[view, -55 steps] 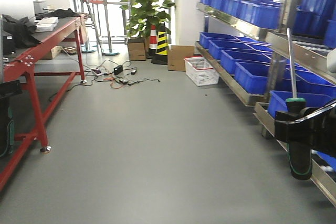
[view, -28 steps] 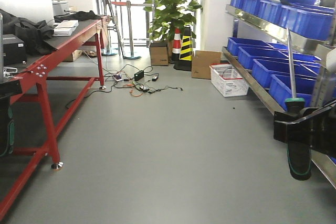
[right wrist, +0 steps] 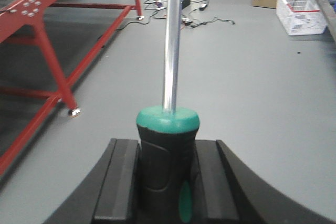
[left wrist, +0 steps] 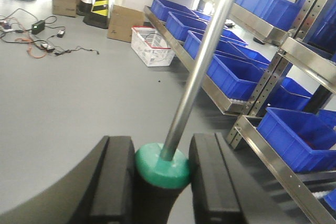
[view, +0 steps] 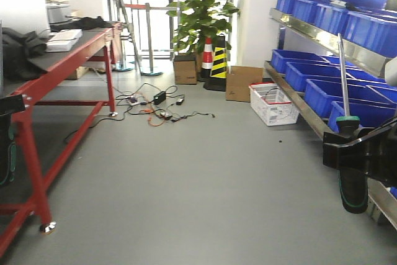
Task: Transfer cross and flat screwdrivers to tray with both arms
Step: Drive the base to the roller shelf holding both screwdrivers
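Red table (view: 68, 60) closer; left fingers (left wrist: 118, 177) tight on one screwdriver (left wrist: 163, 166), right fingers (right wrist: 123, 182) on the other screwdriver (right wrist: 168, 129).

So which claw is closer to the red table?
Left. The left claw sits right beside the near end of the red table. The right claw is on the other side, next to the blue crates.

I lose the left screwdriver (left wrist: 163, 167) off the top edge of the left wrist view, so I can't call its tip cross or flat. Same with the right screwdriver (right wrist: 168, 145): shaft runs out the top. Up front, that tip's too small to read, and the left edge leaves only a sliver of the other handle.
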Motion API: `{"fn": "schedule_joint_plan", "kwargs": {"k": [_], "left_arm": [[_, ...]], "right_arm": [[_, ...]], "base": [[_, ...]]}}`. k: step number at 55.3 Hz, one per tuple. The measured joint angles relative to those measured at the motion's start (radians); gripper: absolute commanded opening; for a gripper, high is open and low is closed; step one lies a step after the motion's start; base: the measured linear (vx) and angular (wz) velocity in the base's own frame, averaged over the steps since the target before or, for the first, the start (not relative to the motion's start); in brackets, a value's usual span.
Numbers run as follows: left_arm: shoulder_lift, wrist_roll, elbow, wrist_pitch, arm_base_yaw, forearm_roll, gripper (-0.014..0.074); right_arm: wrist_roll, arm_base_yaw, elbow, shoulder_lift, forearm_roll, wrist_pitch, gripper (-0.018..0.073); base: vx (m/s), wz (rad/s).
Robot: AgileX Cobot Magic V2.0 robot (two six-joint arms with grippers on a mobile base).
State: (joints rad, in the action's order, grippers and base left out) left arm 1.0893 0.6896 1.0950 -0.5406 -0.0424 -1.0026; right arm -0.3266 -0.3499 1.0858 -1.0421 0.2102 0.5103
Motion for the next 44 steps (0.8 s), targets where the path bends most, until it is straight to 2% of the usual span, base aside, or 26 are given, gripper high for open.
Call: {"fn": "schedule_joint_plan", "kwargs": {"k": [19, 44], "left_arm": [[0.000, 0.000, 0.000, 0.000, 0.000, 0.001, 0.0003], [0.000, 0.000, 0.000, 0.000, 0.000, 0.001, 0.0003]], "right_arm": [[0.000, 0.000, 0.000, 0.000, 0.000, 0.000, -0.0008], [0.000, 0.000, 0.000, 0.000, 0.000, 0.000, -0.0008]], "base": [[0.33, -0.42], [0.23, -0.73]]}}
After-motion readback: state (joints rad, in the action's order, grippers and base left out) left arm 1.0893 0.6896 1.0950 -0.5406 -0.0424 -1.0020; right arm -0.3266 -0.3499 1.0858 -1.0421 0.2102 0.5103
